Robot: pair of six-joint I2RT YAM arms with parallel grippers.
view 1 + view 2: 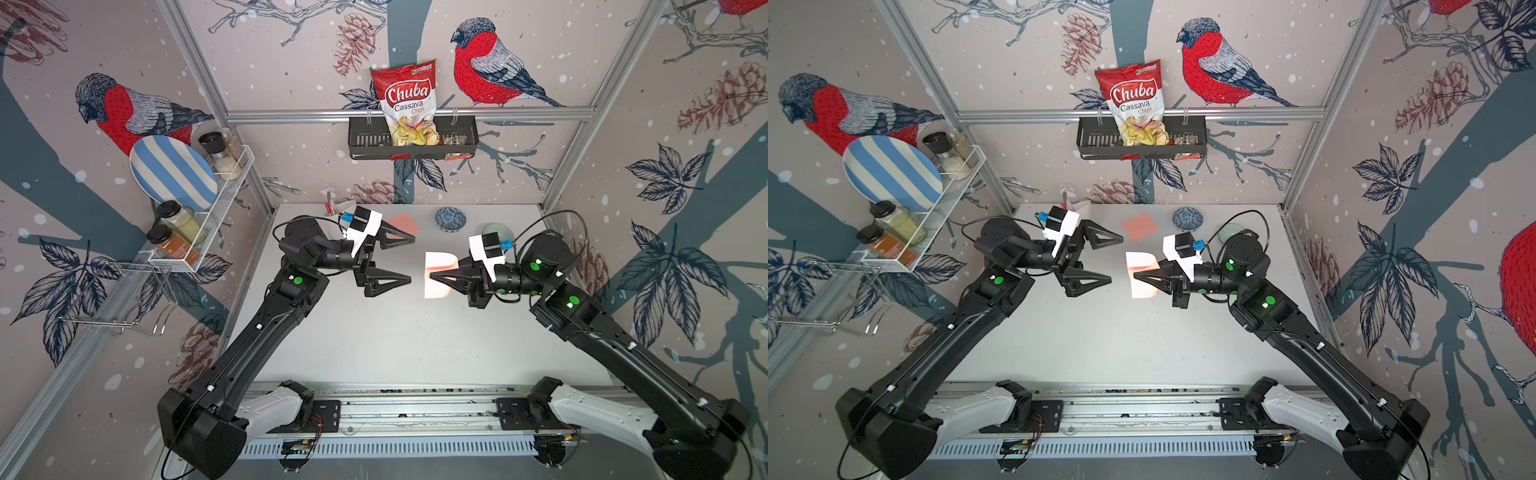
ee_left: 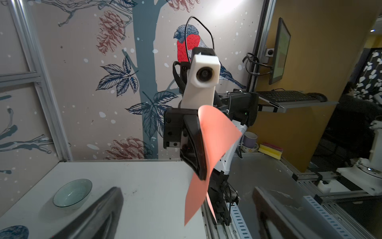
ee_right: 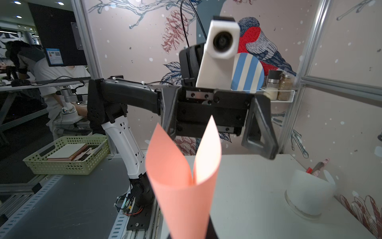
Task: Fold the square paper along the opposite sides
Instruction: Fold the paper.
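Right wrist view: paper [image 3: 177, 186] bent into loose loop, uncreased, pinched by closed right claw [image 1: 434, 276]. Left claw [image 1: 411, 259], at paper's 9 o'clock, spread wide, empty. Flattening left.

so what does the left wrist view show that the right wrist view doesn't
Only the left wrist view: the right end effector shut on the pink paper, plus a glass bowl.
Only the right wrist view: the left end effector, open and holding nothing, a striped plate and a green basket.
Both: the pink paper, curled over but not creased flat.
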